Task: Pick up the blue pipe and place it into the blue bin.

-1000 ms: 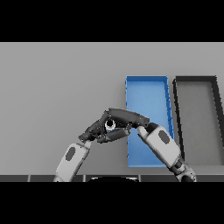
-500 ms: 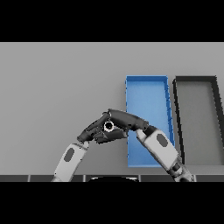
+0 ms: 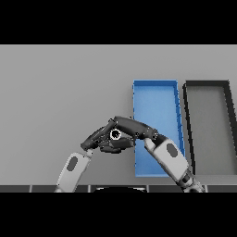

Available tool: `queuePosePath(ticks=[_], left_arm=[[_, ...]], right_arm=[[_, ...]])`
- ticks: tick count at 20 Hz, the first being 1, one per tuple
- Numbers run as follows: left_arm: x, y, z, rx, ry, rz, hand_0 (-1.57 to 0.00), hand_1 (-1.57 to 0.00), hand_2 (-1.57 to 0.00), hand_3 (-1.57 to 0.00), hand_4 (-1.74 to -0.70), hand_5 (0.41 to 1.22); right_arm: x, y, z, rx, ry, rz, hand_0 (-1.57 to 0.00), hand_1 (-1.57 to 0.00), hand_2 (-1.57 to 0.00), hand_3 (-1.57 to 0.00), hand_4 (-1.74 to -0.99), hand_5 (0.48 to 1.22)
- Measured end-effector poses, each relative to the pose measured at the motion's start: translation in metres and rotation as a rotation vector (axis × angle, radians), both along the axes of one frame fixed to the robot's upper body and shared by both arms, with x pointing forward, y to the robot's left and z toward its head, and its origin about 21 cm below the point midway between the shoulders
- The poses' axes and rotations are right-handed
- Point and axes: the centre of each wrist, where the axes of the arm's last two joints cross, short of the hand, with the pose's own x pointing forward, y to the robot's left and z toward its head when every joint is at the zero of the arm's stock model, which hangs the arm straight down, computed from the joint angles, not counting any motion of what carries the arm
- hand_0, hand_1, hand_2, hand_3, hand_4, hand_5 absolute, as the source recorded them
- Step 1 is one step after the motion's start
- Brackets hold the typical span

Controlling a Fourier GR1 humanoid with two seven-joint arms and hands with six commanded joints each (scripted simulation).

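Grey table (image 3: 55,92). Plain blue bin (image 3: 155,99), beside it a black bin (image 3: 208,84) with grey floor. 2 dark hands, left (image 3: 95,139) and right (image 3: 129,127), on white-and-grey arms.

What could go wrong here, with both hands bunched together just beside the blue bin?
The two hands meet left of the blue bin, and the pipe barely shows between them, so the grip is hard to judge; it might slip. The right hand must still cross the bin's left wall and could knock it. The left hand crowds the right, so they may snag. The black bin sits close.
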Motion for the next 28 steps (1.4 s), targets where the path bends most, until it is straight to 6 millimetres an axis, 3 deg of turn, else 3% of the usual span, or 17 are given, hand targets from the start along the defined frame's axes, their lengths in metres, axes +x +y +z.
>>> queuePosePath(ticks=[5,8,11,15,20,24,28], left_arm=[[0.001,0.0,-0.001,0.02,-0.003,0.015,-0.03,-0.03,-0.03,-0.03,-0.93,0.484],[0.003,0.004,-0.004,0.041,0.009,0.021,-0.02,-0.01,-0.01,-0.01,-0.91,0.47],[0.001,0.003,-0.004,0.043,0.016,0.02,-0.01,-0.01,-0.01,-0.01,-0.91,0.45],[-0.001,0.004,-0.003,0.059,0.041,0.015,0.0,0.0,0.0,0.0,-0.91,0.435],[0.0,0.004,0.0,0.082,0.039,0.03,0.0,0.0,0.0,0.0,-0.89,0.425],[-0.002,0.009,-0.005,0.076,0.038,0.017,0.0,0.0,0.0,0.0,-0.88,0.411],[0.0,0.009,-0.002,0.098,0.017,0.036,0.0,0.0,0.0,0.0,-0.87,0.418]], right_arm=[[0.003,0.003,-0.001,0.042,0.07,0.019,-1.57,-1.57,-1.57,-1.57,-1.741,1.22],[0.006,0.0,0.017,0.111,0.127,0.033,-1.57,-1.57,-1.57,-1.57,-1.741,1.221],[0.013,-0.005,0.048,0.15,0.158,0.041,-1.57,-1.57,-1.57,-1.57,-1.741,1.221],[0.029,-0.016,0.112,0.291,0.094,0.087,-1.57,-1.57,-1.57,-1.57,-1.741,1.221],[0.06,-0.047,0.153,0.367,0.019,-0.188,-1.57,-1.57,-1.57,-1.57,-1.741,1.221],[0.092,-0.083,0.151,0.347,0.045,-0.374,-1.57,-1.57,-1.57,-1.57,-1.741,1.221],[0.112,-0.12,0.116,0.295,0.136,-0.524,-1.57,-1.57,-1.57,-1.57,-1.741,1.221]])
